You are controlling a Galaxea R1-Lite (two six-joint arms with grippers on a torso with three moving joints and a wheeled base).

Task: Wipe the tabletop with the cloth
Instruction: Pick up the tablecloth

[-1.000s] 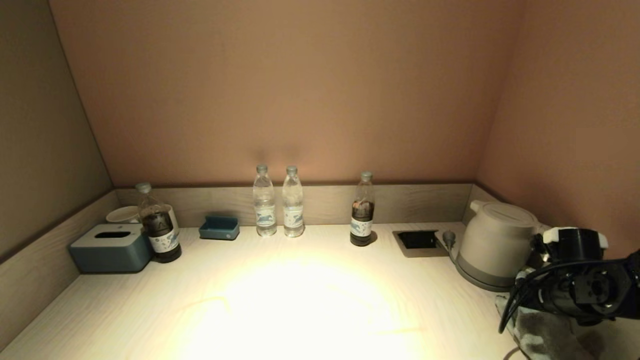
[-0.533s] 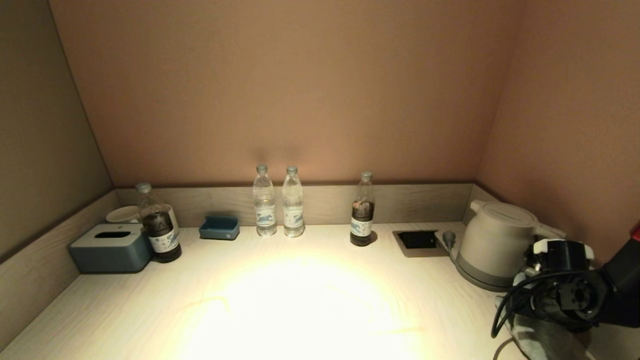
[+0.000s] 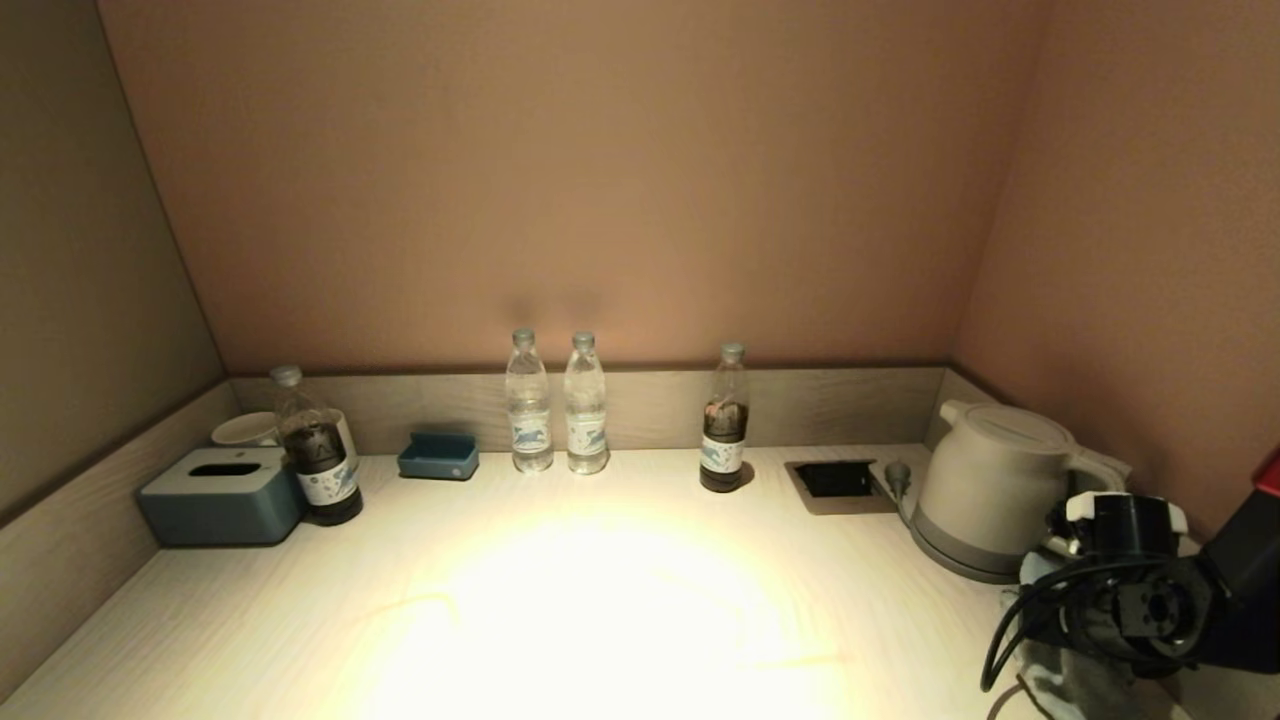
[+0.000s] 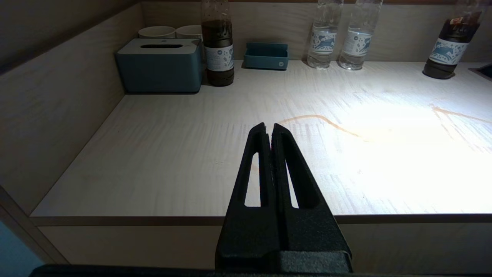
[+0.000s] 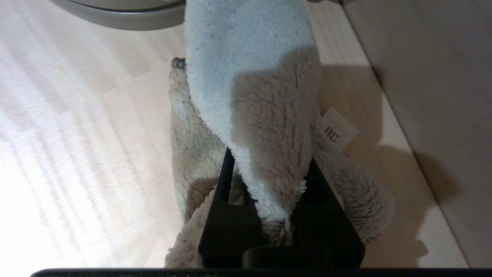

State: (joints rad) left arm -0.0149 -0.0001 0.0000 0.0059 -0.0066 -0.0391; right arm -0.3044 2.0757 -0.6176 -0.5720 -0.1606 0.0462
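Note:
The fluffy grey cloth (image 5: 250,77) lies bunched at the tabletop's (image 3: 600,610) right end, beside the side wall; its edge shows in the head view (image 3: 1060,685) under the right wrist. My right gripper (image 5: 269,161) points down, shut on a raised fold of the cloth. A white label (image 5: 338,129) sticks out of the cloth. My left gripper (image 4: 268,127) is shut and empty, held before the table's front edge. A thin brown streak (image 4: 323,120) runs across the tabletop.
A white kettle (image 3: 990,480) on its base stands just behind the cloth. A socket recess (image 3: 838,480), a dark bottle (image 3: 725,425), two water bottles (image 3: 556,405), a blue tray (image 3: 438,456), a tissue box (image 3: 222,495), another dark bottle (image 3: 318,455) and cups (image 3: 245,428) line the back.
My right wrist has moved down, onto the cloth near the kettle. The left arm has not moved.

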